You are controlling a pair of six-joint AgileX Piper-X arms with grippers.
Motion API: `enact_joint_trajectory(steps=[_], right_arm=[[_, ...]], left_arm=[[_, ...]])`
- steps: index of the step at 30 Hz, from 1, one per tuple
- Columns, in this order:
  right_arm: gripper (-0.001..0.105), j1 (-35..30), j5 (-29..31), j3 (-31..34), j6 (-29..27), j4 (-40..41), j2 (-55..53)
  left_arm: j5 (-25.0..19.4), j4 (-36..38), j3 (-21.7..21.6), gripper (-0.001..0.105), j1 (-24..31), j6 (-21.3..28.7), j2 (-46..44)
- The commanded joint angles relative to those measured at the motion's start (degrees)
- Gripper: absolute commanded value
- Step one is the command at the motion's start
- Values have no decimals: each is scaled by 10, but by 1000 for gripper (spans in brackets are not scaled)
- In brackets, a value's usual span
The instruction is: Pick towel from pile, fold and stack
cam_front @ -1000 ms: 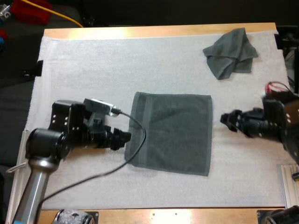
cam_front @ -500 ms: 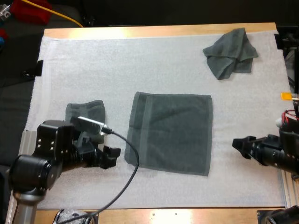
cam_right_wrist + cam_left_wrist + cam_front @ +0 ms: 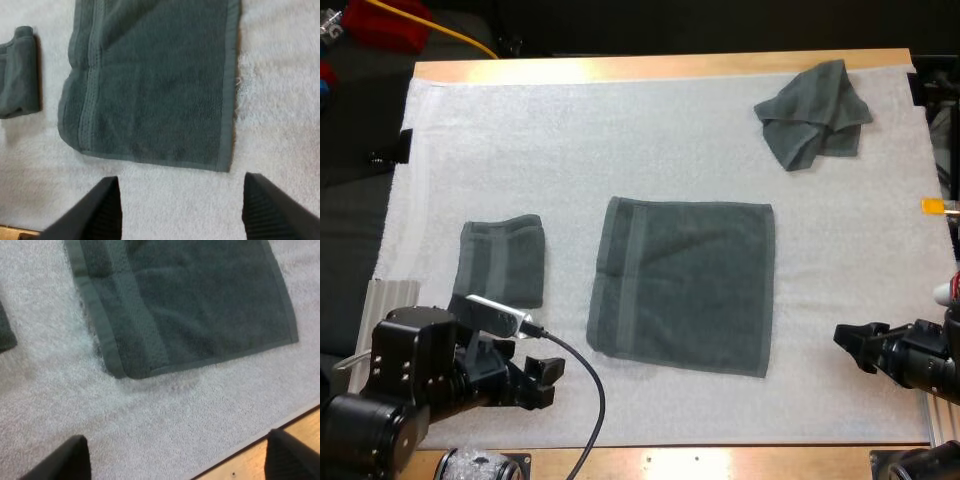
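Observation:
A dark grey-green towel lies spread flat in the middle of the mat; it also appears as the flat towel and the flat towel. A small folded towel rests to its left, seen too as the folded towel. A crumpled towel sits at the far right. My left gripper is open near the front left edge, its fingers wide apart over bare mat. My right gripper is open at the right, clear of the flat towel, fingers spread.
The wooden table edge runs along the far side and the table edge shows at the front near my left gripper. A metal bracket sits at the mat's left edge.
Both arms have pulled back toward the front of the table, away from the flat towel. The left arm's retreat uncovered the folded towel on the left.

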Motion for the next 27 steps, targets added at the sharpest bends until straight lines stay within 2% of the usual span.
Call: enact_joint_trajectory(steps=[1, 5, 9, 18, 27], right_arm=[[52, 1, 2, 5, 1, 2, -2], [52, 1, 1, 42, 1, -3, -2], [52, 1, -16, 102, 10, -42, -2], [52, 1, -54, 219, 95, -171, 16], [52, 1, -104, 283, 141, -288, 79]], left_arm=[[-5, 5, 0, 69, 0, -4, -1], [-5, 4, 0, 69, 0, -4, -1], [-5, 4, 0, 69, 0, -4, -1], [-1, 4, 0, 69, 0, -4, -1], [-1, 4, 0, 69, 0, -4, -1]])
